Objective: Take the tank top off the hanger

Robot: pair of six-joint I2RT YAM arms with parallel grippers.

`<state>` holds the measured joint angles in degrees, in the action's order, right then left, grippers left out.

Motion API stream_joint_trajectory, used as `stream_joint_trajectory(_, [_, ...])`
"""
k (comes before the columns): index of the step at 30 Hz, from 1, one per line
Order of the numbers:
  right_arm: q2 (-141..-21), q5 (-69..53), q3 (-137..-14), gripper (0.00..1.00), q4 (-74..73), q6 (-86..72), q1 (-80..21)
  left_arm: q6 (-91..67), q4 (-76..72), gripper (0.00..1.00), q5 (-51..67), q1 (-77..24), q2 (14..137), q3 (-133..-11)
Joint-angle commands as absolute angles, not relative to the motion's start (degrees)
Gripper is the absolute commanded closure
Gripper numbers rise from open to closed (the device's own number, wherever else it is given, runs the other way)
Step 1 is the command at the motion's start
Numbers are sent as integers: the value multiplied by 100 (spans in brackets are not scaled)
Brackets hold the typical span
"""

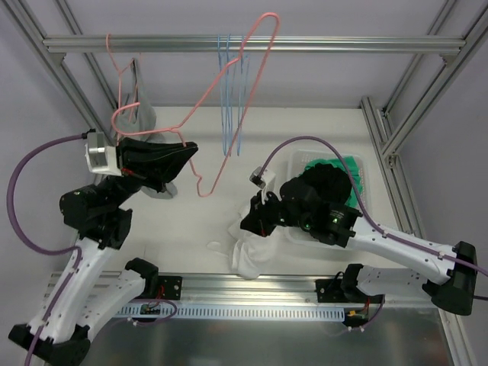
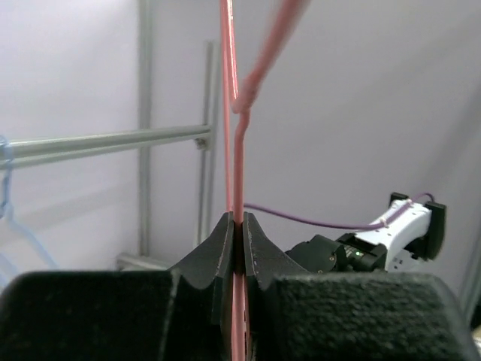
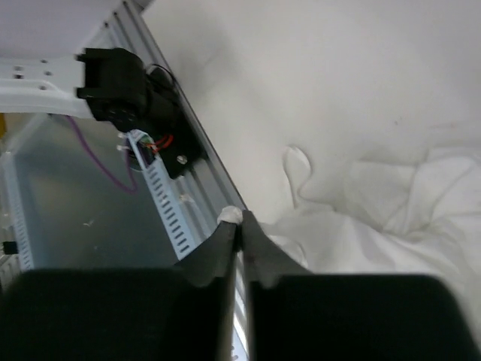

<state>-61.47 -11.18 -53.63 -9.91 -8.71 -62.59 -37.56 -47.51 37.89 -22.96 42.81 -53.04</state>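
Note:
The pink wire hanger (image 1: pixel 229 84) is held up in the air by my left gripper, its hook free of the rail, and slants down toward the table; it carries no garment. My left gripper (image 1: pixel 189 149) is shut on its wire, which shows pinched between the jaws in the left wrist view (image 2: pixel 237 188). The white tank top (image 1: pixel 263 248) lies crumpled on the table near the front edge. My right gripper (image 1: pixel 250 219) is low over it and shut on a fold of the white fabric (image 3: pixel 233 216), seen at the fingertips in the right wrist view.
A second pink hanger with a grey garment (image 1: pixel 139 107) hangs at the left of the rail (image 1: pixel 343 44). Blue hangers (image 1: pixel 231 91) hang at the middle. A clear bin (image 1: pixel 296 162) with green cloth (image 1: pixel 347 168) stands at the right. The aluminium front rail (image 1: pixel 252 286) borders the table.

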Motion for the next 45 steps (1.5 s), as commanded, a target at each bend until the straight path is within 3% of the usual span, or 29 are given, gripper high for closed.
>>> stream_joint_trajectory(1, [-6152,-229,-5274,80,-940,-773,-6372,-2427,-2498,100,2290,-2347,2956,-5160])
stream_joint_trajectory(3, [-6354,-141,-5203,63,-984,-765,-6442,-2199,-1412,100,1041,-2347,2333,-5054])
stream_joint_trajectory(4, [-6372,-71,-5194,40,-1071,-773,-6451,-2154,-928,100,750,-2347,2199,-5071])
stream_joint_trajectory(7, [-6337,473,-5168,2,-1317,-695,-6451,-2118,630,100,106,-2347,1995,-5176])
stream_joint_trajectory(11, [-6416,1448,-5449,0,-2064,-484,-6451,-2285,2115,100,53,-2347,2363,-5466])
stream_joint_trajectory(21, [-5950,1538,-5353,1,-2338,-299,-6381,-2127,2874,100,228,-2347,3926,-6168])
stream_joint_trajectory(29, [-5819,1503,-5274,1,-2382,-255,-6214,-1416,3636,100,-226,-2347,7096,-9576])
stream_joint_trajectory(34, [-5538,1406,-5107,0,-2382,-264,-6108,-1134,4306,100,-439,-2347,8418,-11492])
stream_joint_trajectory(45, [-5431,1336,-5054,0,-2391,-202,-5968,-528,4728,100,-484,-2347,9869,-13104])
